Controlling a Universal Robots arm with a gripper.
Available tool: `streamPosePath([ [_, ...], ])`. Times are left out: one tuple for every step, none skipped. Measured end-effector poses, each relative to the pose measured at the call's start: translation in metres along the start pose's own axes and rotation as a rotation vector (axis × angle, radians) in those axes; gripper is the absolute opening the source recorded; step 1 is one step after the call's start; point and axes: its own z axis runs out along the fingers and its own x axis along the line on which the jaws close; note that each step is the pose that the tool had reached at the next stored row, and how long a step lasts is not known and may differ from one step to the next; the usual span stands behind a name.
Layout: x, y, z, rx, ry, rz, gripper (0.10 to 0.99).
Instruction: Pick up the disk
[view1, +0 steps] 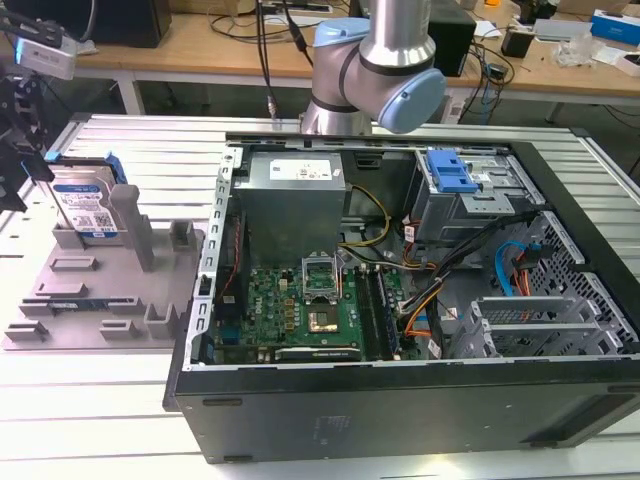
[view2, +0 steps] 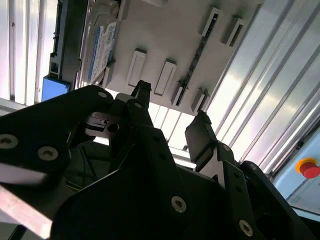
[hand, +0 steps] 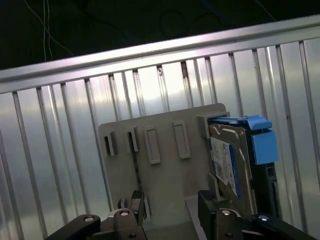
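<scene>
the disk (view1: 85, 205) stood on edge at the far corner of the grey fixture tray (view1: 100, 300), on the exterior view's left, propped by upright posts (view1: 143, 240), probably so both flat faces were free to pinch. the gripper (hand: 172, 202) hung above the tray, jaws spread and empty, near the disk but apart.

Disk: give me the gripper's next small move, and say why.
Probably a short sideways shift to centre the open gripper over the disk. In the first wrist view its fingers are apart with nothing between them, and the disk, standing on edge in the fixture tray, sits beside one finger, not between the two.
</scene>
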Motion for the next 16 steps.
streamPosePath([
  [-0.0021, 0.0003, 0.0, 0.0, -0.0005, -0.022, 0.557],
  [-0.0028, 0.0004, 0.0, 0.0, -0.0012, -0.053, 0.557],
  [-0.0031, 0.0005, 0.0001, 0.0, -0.0021, -0.088, 0.557],
  [-0.0034, 0.0006, 0.0, 0.0, -0.0024, -0.104, 0.557],
  [-0.0053, 0.0009, 0.0, 0.0, -0.0026, -0.114, 0.557],
  [-0.0105, 0.002, 0.0002, 0.0, -0.0027, -0.115, 0.557],
  [-0.0144, 0.0036, 0.0004, 0.0, -0.0026, -0.114, 0.557],
  [-0.0173, 0.0065, 0.0006, 0.0, -0.0027, -0.114, 0.557],
  [-0.0207, 0.009, 0.0006, -0.002, -0.0026, -0.115, 0.557],
  [-0.0225, 0.0099, 0.0005, -0.006, -0.002, -0.115, 0.557],
  [-0.0245, 0.0105, 0.0005, -0.013, -0.0013, -0.115, 0.557],
  [-0.0261, 0.0109, 0.0005, -0.017, -0.0008, -0.115, 0.557],
  [-0.0294, 0.0116, 0.0004, -0.026, 0.0002, -0.116, 0.557],
  [-0.0317, 0.012, 0.0005, -0.03, 0.0005, -0.116, 0.557],
  [-0.0346, 0.0128, 0.0005, -0.033, 0.0008, -0.117, 0.557],
  [-0.0389, 0.014, 0.0004, -0.034, 0.001, -0.118, 0.557],
])
